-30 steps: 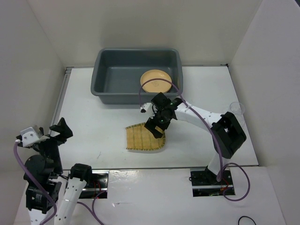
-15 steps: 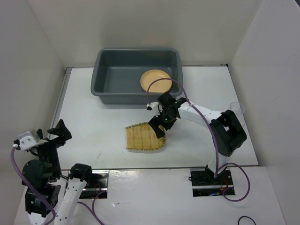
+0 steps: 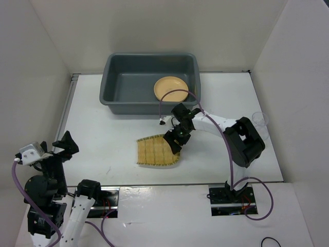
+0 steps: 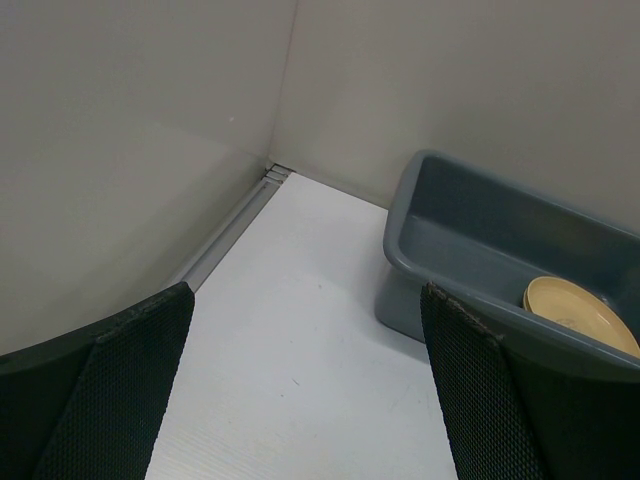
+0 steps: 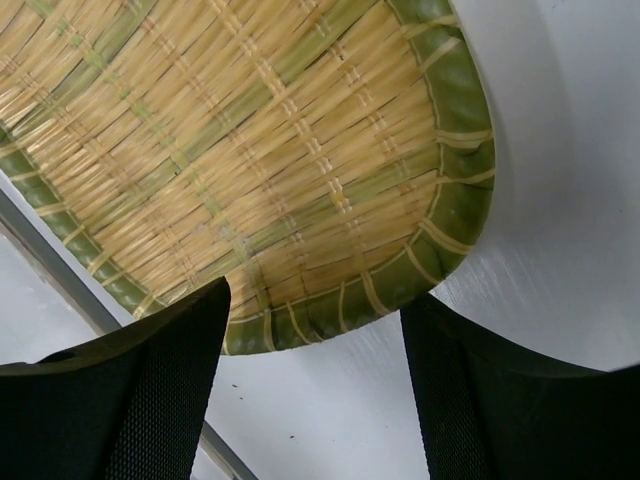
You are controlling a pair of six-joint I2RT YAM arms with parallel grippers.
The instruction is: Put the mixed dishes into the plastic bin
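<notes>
Since the bamboo tray lies flat on the surface, there's no face to pinch. So the right gripper is down at the tray's rounded, green-bound end, going for the rim.

Wrist view: jaws apart, one finger on each side of the curved rim. No clamp visible, and the tray isn't lifted as far as I can tell. The edge looks thin and low. My read is that the fingers must hug the surface to catch it, otherwise they shut above it or just shove the tray.

Tray location: near the centre of the surface, just in front of the plastic bin and not touching it. It's a short haul from there, which is probably why the right arm takes it.

The bin sits at the far side, top open. One yellow-tan plate is already inside, lying at the right end. Nothing shows in the bin's left half, so that's the sensible drop zone. Landing the tray on the plate would leave it tilted.

A clear plastic cup stands upright at the far-right edge of the surface, well apart from everything and not yet binned.

Left gripper: parked at the near-left corner, jaws wide apart, holding nothing, out of the right arm's way.

Progress, as a judgement: one dish in, tray is the current step, cup after.
</notes>
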